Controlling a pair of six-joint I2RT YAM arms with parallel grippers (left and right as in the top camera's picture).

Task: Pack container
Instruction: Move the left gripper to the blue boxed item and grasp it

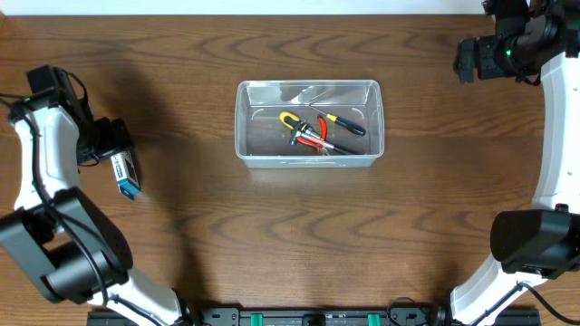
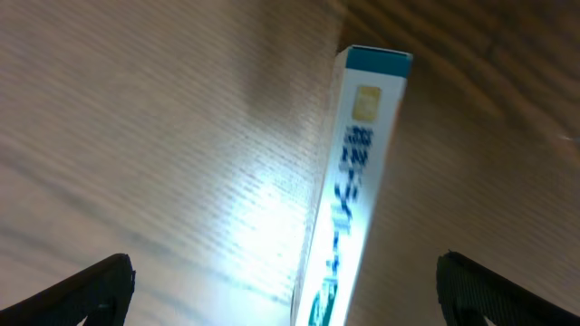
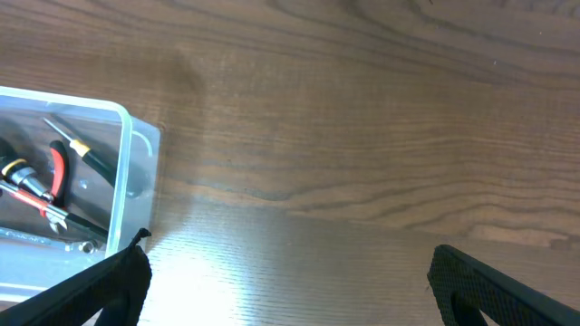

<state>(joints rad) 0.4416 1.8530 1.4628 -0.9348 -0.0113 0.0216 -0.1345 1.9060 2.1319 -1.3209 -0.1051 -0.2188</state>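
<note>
The clear plastic container stands in the middle of the table with hand tools inside: red-handled pliers and a yellow-and-black screwdriver. Its corner also shows in the right wrist view. A small blue-and-white box lies at the far left; in the left wrist view the box stands on edge below the spread fingers, touching neither. My left gripper is open above it. Far back right, my right gripper hovers open over bare wood, nothing between its fingers.
The wooden table fills the view. My left arm's white links run along the left edge and my right arm's links along the right edge. A black rail lies at the front edge.
</note>
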